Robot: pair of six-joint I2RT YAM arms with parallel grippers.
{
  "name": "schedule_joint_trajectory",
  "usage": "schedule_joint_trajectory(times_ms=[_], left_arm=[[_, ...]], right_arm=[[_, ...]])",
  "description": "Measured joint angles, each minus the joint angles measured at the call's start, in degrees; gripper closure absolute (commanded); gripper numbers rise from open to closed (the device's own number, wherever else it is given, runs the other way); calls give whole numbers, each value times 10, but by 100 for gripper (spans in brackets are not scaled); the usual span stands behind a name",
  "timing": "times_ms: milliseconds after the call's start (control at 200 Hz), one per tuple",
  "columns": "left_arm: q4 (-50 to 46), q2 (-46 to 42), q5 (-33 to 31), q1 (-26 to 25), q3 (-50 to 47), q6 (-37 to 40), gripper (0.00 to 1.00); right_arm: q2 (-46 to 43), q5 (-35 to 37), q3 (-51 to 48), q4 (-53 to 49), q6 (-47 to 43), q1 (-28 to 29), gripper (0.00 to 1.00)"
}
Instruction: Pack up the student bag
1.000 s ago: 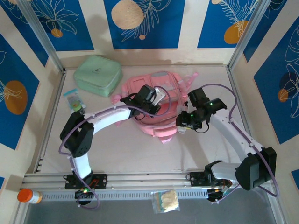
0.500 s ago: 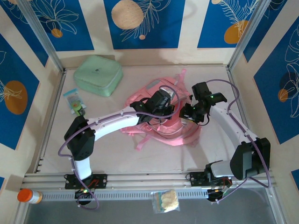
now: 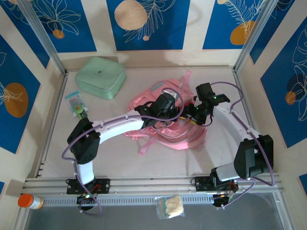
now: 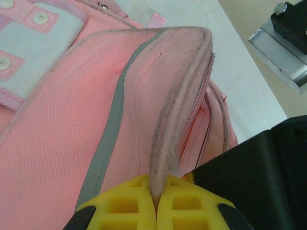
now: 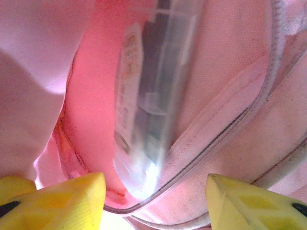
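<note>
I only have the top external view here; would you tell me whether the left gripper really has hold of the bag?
Observer: Yes, the left gripper is shut on the bag, pinching a raised zip edge.
Operator: Thank you. Is the right gripper holding anything?
Observer: No, the right gripper is open, its jaws wide apart with nothing clamped between them.
Operator: What lies in front of it?
Observer: A clear packet with something dark in it sits inside the bag's opening, just beyond the jaws; it is too blurred to read.
</note>
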Motion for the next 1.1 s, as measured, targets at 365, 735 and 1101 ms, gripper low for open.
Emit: schedule_joint_trajectory(times_ms=[365,735,1101], left_arm=[[21,0,13,1,-20,-10,100],[50,-34,78,7,-70,-37,59],[101,-248,64,64,-258,-90,43]], right_arm=[[0,-71,-33,78,26,-17,70],[-99,-50,-62,64,14,-46,65],[-168,151,-72,-49,77,153,37]])
